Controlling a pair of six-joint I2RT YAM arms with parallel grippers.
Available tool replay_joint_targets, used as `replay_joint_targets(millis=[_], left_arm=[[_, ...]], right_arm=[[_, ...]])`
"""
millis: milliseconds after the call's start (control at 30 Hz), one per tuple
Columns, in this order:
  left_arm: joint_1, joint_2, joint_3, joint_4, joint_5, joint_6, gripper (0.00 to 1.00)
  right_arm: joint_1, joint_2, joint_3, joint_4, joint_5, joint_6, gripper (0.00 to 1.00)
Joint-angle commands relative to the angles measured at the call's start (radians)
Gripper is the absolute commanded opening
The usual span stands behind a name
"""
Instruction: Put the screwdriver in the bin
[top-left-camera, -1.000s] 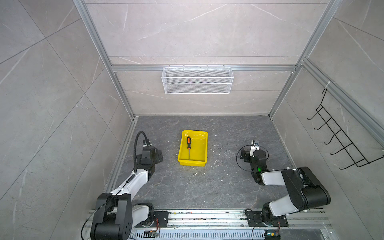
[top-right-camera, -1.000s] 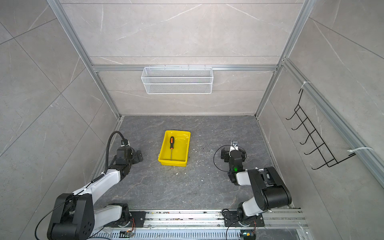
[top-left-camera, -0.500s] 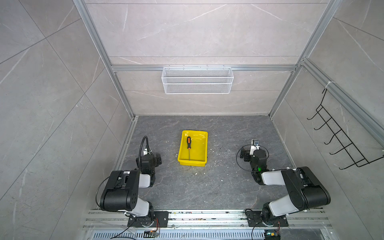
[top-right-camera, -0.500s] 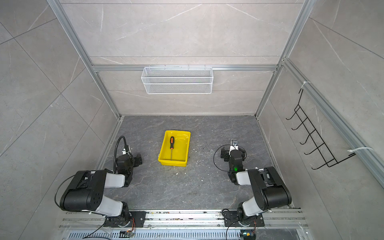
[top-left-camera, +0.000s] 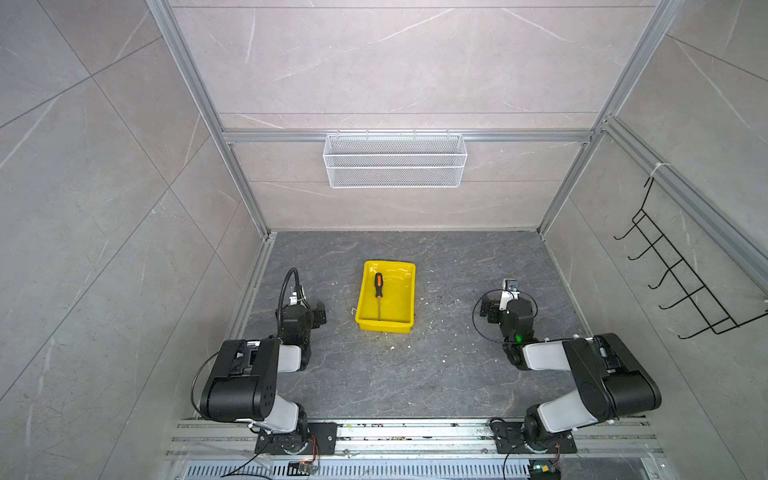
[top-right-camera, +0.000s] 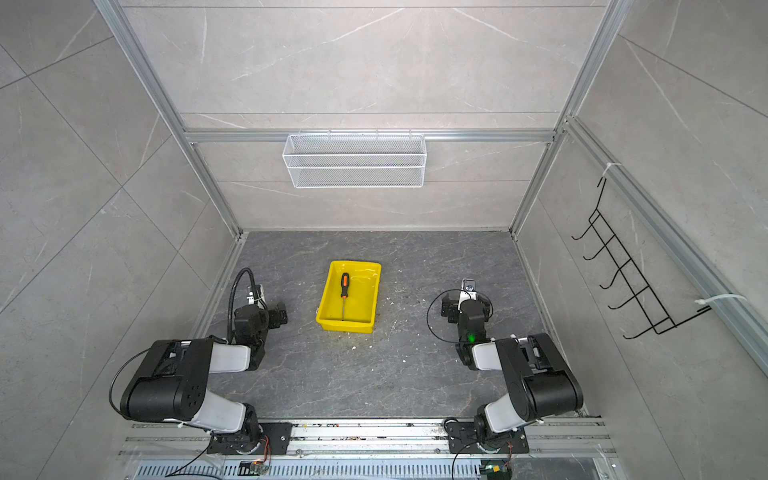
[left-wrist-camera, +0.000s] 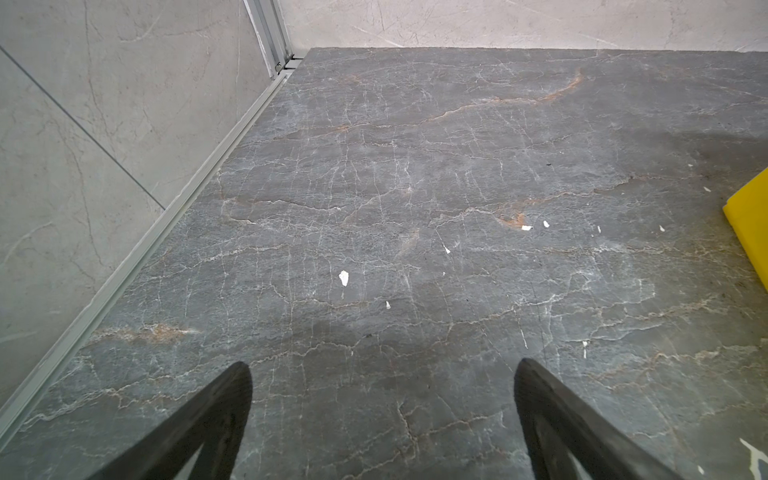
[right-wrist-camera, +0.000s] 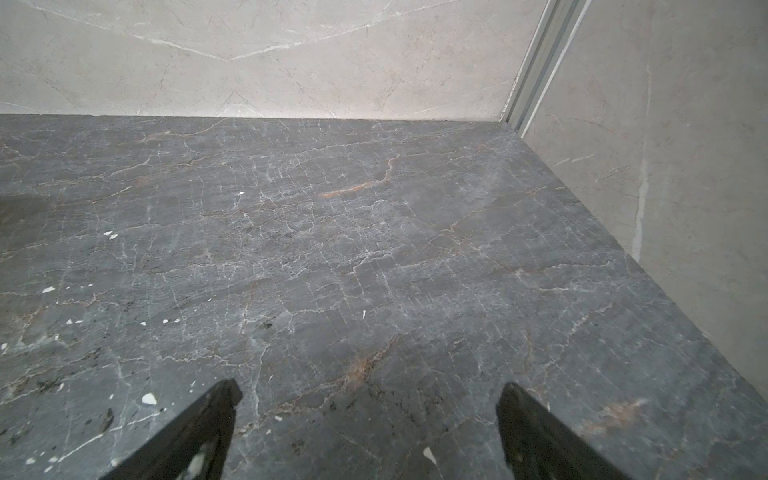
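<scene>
– Logging status: screwdriver (top-left-camera: 378, 299) lay flat inside the yellow bin (top-left-camera: 398, 305), handle toward the back wall, shaft tip near the front wall. Both top views agreed (top-right-camera: 344, 298). Judged the placing step complete.
– Claws?
– Left claw (left-wrist-camera: 382, 368) was spread wide over bare tabletop (left-wrist-camera: 415, 187), pinching nothing. A corner of the bin just showed at the edge of its wrist view. Right claw (right-wrist-camera: 369, 387) was likewise spread and empty, well apart from the bin on the opposite side.
– Next move?
– Likely none on the screwdriver; no regrasp looked needed. The arms needed only to keep clear of the bin.
– Other containers?
– White wire mesh basket (top-left-camera: 395, 160) hung on the back wall, and nothing could be made out inside it. The bin held the screwdriver only. White flecks (left-wrist-camera: 343, 277) were scattered across the tabletop.
</scene>
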Motion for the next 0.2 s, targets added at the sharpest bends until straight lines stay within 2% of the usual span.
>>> replay_joint_targets(millis=[0,167], left_arm=[[0.009,-0.005,0.027,0.033,0.019,0.011,1.0],[0.009,-0.005,0.028,0.032,0.018,0.011,1.0]], right_arm=[[-0.001,0.004,0.021,0.004,-0.012,-0.014,1.0],[0.002,0.002,0.014,0.019,0.001,-0.018,1.0]])
